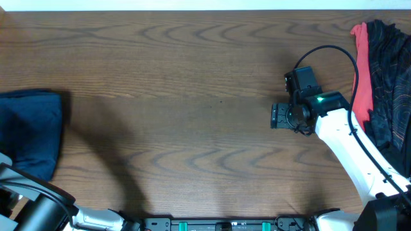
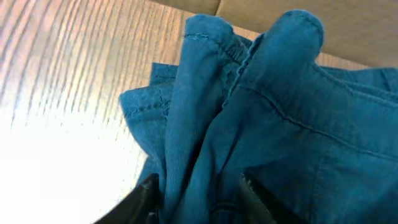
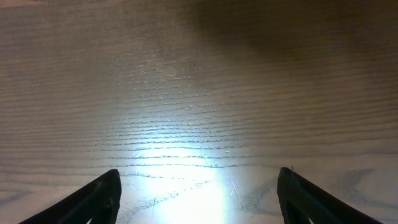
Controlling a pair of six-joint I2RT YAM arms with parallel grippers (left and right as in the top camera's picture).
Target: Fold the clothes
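Where my left pincer opens around them, the navy shorts bunch into creased, stitched folds. My right pincer gapes wide, empty, above the surface.

To me this is a robotics lab bench rather than a home. A white-and-black robot arm with a looping black cable reaches over a broad brown wood-grain table. A black mounting rail with green connectors runs along the near edge. At the table's ends lie a dark navy-blue fabric garment, a coral-red cloth and a blackish speckled cloth.
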